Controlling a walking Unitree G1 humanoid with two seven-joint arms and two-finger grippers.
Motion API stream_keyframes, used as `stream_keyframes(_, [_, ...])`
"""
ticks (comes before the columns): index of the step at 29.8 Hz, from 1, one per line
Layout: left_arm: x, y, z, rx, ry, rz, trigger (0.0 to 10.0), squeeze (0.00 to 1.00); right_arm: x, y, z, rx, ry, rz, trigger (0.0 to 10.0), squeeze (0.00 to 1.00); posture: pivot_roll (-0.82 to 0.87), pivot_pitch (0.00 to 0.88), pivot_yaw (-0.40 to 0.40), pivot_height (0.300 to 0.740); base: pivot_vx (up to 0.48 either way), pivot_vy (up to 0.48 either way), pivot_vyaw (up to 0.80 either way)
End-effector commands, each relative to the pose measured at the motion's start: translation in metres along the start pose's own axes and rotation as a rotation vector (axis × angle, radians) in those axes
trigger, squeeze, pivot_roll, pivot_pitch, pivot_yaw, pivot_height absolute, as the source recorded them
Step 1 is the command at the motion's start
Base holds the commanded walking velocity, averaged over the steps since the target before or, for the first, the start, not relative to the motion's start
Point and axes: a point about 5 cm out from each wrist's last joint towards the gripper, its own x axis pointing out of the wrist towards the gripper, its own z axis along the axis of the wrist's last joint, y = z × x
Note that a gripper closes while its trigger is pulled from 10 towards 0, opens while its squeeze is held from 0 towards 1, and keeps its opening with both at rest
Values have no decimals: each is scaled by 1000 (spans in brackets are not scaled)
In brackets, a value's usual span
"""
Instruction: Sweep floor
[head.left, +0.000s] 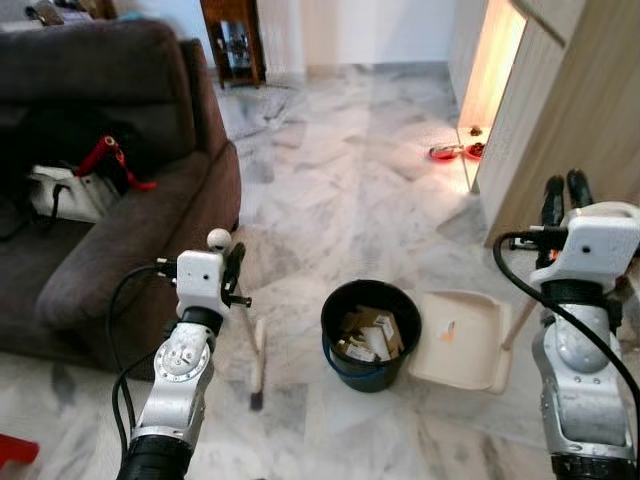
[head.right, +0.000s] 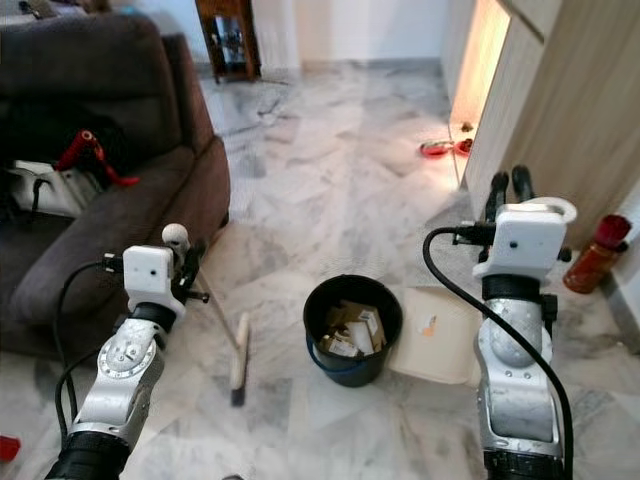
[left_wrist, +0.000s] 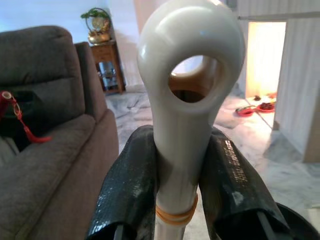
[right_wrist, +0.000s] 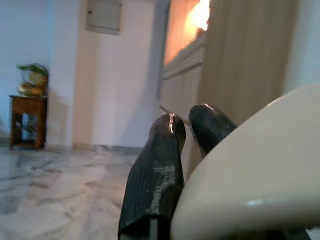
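The left end effector (head.left: 232, 268) is clamped on the top of the cream plastic broom handle with a ring-shaped end (left_wrist: 187, 95), its brush head resting on the grey-veined marble floor (head.left: 340, 190) just beside the black round bucket holding swept-up scraps (head.left: 370, 333). The right end effector (head.left: 566, 195) is raised with fingers nearly together and nothing clearly between them, though the cream plastic dustpan (head.left: 458, 340) sits just to the right of the bucket. The sweeping looks largely done; next probably comes setting the broom aside or another pass
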Motion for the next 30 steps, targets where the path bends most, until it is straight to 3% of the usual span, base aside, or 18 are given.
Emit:
stream_keyframes(1, [2, 3, 9, 16, -46, 3, 10000, 0, 4, 4, 14, 14, -73, 14, 10000, 0, -106, 0, 32, 740, -274, 0, 0])
stream_keyframes(9, [2, 3, 8, 17, -42, 0, 10000, 0, 3, 6, 11, 27, -62, 15, 10000, 0, -110, 0, 34, 740, -274, 0, 0])
stream_keyframes(24, [0, 2, -1, 7, 2, -4, 10000, 0, -2, 4, -8, 82, 31, 2, 10000, 0, -116, 0, 32, 740, 0, 0, 0])
stream_keyframes(30, [1, 2, -2, 4, 7, -9, 10000, 0, -2, 5, -13, 94, 59, 3, 10000, 0, -113, 0, 29, 740, 0, 0, -741])
